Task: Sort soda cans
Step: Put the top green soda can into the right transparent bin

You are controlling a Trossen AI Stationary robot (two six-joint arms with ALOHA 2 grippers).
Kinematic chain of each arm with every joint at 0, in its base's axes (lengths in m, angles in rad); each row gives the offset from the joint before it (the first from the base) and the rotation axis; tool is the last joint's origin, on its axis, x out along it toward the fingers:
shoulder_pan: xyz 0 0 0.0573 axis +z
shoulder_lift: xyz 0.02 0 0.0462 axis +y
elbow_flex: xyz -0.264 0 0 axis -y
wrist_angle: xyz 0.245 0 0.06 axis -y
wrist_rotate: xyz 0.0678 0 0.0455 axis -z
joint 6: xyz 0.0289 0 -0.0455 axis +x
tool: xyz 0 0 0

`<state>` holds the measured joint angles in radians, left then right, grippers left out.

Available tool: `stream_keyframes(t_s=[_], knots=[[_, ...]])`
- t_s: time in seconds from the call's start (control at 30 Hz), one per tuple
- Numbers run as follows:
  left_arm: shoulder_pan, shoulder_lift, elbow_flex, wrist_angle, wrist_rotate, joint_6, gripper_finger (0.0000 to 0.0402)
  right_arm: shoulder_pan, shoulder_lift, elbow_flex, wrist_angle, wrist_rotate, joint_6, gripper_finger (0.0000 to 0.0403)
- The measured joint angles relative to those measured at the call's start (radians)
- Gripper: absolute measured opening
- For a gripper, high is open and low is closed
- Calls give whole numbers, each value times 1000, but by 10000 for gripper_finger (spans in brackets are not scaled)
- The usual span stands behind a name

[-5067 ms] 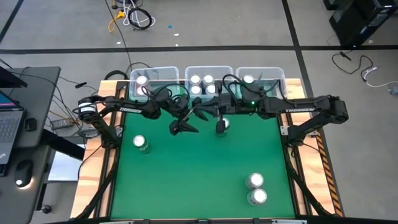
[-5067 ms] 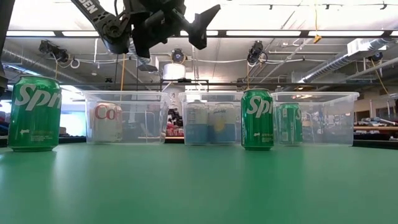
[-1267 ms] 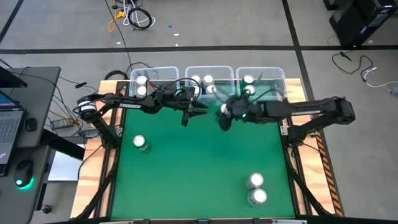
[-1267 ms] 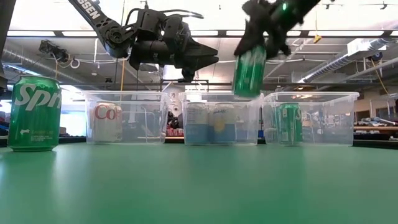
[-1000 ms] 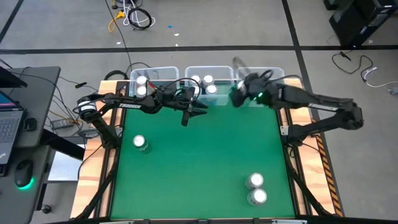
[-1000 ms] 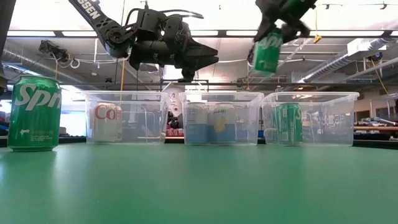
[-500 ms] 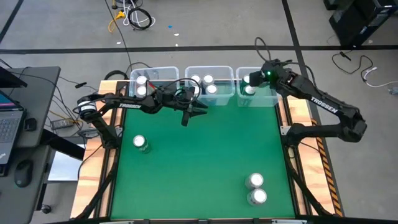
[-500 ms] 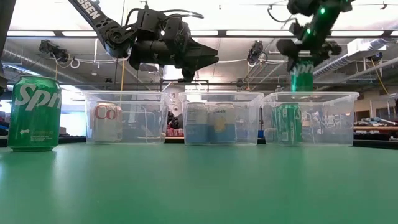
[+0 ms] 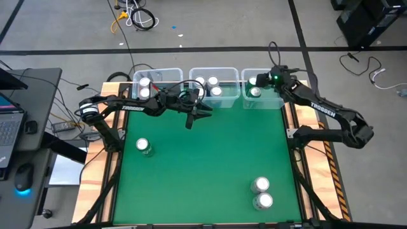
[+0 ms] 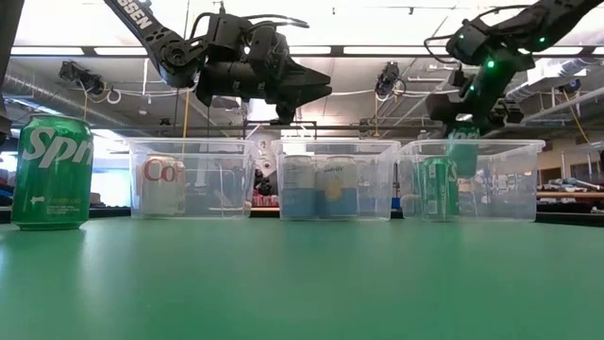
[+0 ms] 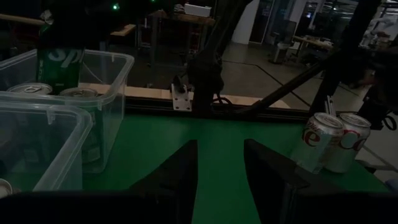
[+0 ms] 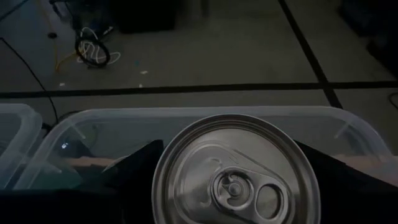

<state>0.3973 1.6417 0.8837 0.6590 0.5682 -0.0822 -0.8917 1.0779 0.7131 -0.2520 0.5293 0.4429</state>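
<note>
My right gripper [image 12: 236,168] is shut on a green soda can [image 10: 462,144], whose silver top [image 12: 236,177] fills the right wrist view. It hovers over the right clear bin [image 9: 267,102] at the table's far edge, beside another green can [image 10: 437,187] standing inside. My left gripper [image 11: 221,174] hangs open and holds nothing above the far middle of the green table [image 9: 197,114]. One green can [image 9: 145,147] stands at the table's left. Two silver cans [image 9: 261,193] stand at the near right. My right gripper pinches the green can between its two fingers [image 12: 134,165], one on each side of the wall just under the top rim [image 12: 159,182]. It comes slanting down from the table's right. The can hangs upright, its lower part inside the bin's rim, clear of the bin's floor.
Three clear bins line the far edge: the left bin [image 10: 189,179] holds a red-and-white can [image 10: 163,184], and the middle bin [image 10: 335,179] holds several silver-topped cans. The green mat between the loose cans is bare. Cables and a laptop desk lie beyond the table's left side.
My right gripper has carried the green can from the table's far middle toward the right edge and down over the right bin. The can has gone from tilted to upright, and its lower part has sunk below the bin's rim.
</note>
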Motion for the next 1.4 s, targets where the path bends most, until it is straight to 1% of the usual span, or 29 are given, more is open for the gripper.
stream_keyframes(t_s=[0.13,0.3,0.5,0.8,0.9,1.07,1.2,1.27,1.4], knots=[[0,0,0,0,-2,0,133,0,24,0,2,-5,8,292],[0,0,0,1,-9,0,133,-1,71,11,25,-41,-8,292],[0,0,0,2,-18,0,133,-22,161,63,18,-45,-18,292],[0,0,0,1,-19,0,133,-62,287,68,10,-50,-4,292],[0,0,0,1,-18,0,133,-79,320,68,26,-66,-1,292],[0,0,0,0,-18,0,133,-107,359,69,48,-109,17,292],[0,0,0,0,-18,0,133,-113,373,72,55,-120,25,292],[0,0,0,0,-18,0,133,-113,372,72,58,-120,22,302],[0,0,0,0,-18,0,133,-113,370,72,71,-110,-2,343]])
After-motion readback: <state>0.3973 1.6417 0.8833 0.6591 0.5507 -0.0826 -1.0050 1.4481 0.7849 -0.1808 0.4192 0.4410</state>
